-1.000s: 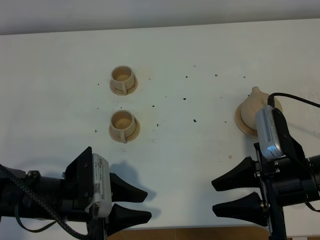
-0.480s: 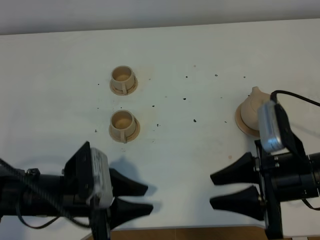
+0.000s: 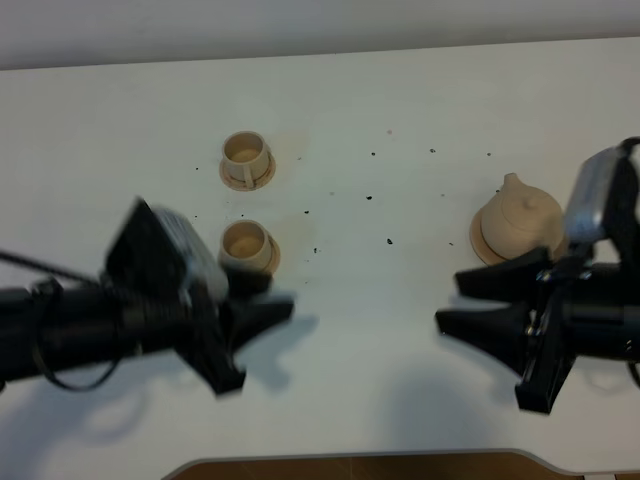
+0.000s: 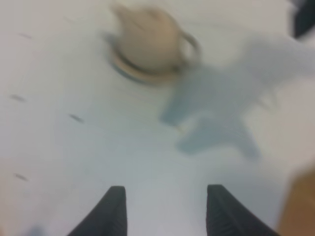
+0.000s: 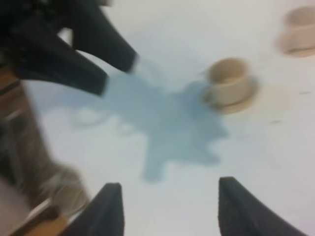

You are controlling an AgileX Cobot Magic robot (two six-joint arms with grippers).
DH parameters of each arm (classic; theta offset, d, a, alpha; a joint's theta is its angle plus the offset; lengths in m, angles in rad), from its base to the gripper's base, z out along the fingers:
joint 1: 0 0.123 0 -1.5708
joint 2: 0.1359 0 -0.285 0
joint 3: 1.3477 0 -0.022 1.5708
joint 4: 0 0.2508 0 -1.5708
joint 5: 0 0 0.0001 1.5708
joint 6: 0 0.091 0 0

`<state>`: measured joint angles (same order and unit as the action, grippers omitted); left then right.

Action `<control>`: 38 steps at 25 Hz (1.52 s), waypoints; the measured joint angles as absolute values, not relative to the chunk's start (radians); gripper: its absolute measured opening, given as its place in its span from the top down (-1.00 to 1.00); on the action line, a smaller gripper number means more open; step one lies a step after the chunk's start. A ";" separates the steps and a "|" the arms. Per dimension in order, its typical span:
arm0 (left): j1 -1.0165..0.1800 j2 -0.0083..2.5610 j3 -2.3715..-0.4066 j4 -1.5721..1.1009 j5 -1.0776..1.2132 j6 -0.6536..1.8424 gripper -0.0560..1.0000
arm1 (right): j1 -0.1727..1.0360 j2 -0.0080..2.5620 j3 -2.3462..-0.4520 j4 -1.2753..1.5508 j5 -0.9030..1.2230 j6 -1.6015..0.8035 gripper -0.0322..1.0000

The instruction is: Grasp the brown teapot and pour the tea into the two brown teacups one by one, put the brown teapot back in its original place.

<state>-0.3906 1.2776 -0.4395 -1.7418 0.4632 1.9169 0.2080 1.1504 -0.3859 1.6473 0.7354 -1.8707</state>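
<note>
well left of the brown teapot (image 3: 520, 222), the left gripper (image 3: 260, 345) hangs blurred, fingers spread and empty, just beside the nearer teacup (image 3: 247, 248); the farther teacup (image 3: 246, 160) stands beyond. the teapot sits on its coaster (image 3: 478, 242). close by it the right gripper (image 3: 451, 302) is partly open, holding nothing.

Table (image 3: 400, 90): white matte top, small dark specks (image 3: 389, 241) scattered about its middle. Beyond the far edge: pale grey wall strip (image 3: 300, 25). Past the near edge: brown surface (image 3: 350, 470). Light: even, casting soft shadows.
</note>
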 joint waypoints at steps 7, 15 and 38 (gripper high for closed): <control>-0.391 1.110 -0.547 -1.429 0.229 1.392 0.16 | 0.208 0.996 -0.435 1.500 0.529 -1.513 0.05; -0.391 0.970 -0.738 -0.428 0.510 0.340 0.16 | 0.208 0.983 -0.553 1.182 0.513 -1.160 0.05; -0.391 0.266 -0.508 0.087 1.043 -0.116 0.16 | 0.208 0.983 -0.586 1.133 0.513 -1.086 0.05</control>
